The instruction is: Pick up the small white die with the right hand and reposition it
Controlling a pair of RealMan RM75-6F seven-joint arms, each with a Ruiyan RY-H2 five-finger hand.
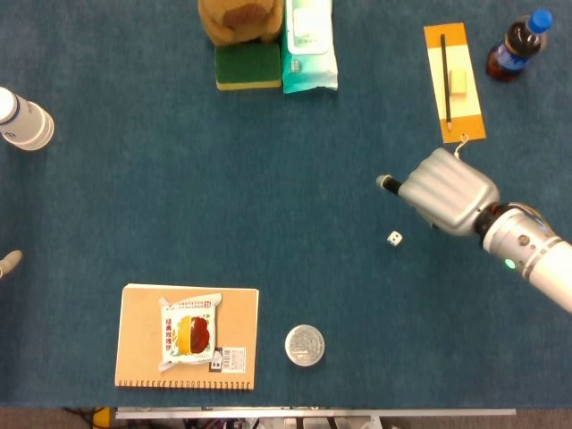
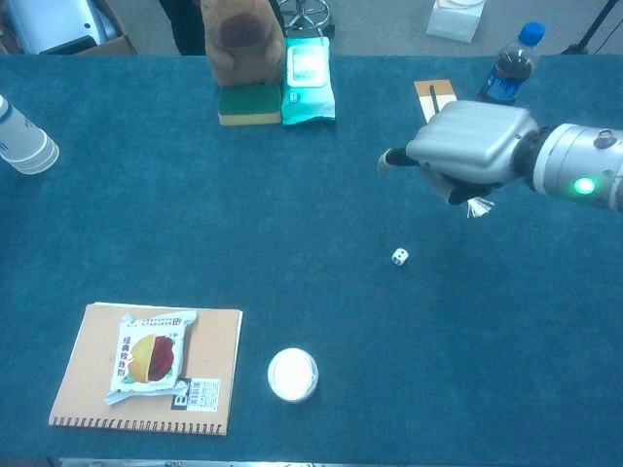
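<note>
Chest view showed, nearest the camera, a spiral notebook [image 2: 146, 368] carrying a snack packet [image 2: 151, 356], with a round white lid [image 2: 293, 375] just beside it on the blue table [image 2: 292, 214]. Farther in, the small white die [image 2: 399, 257] lay alone on the cloth, apart from the right robot hand [image 2: 465, 151], which hung above and beyond it holding nothing, one finger stretched out to the left; whether the other fingers were curled I could not tell, since its silver back hid them. That hand also covered much of the orange bookmark [image 2: 435, 91], leaving only its top and tassel showing. At the far edge stood a sponge [image 2: 249, 105], a wipes pack [image 2: 309, 82] and a cola bottle [image 2: 508, 67]. Head view caught just a fingertip of the left robot hand [image 1: 9, 263] at the frame's edge, its state unreadable.
</note>
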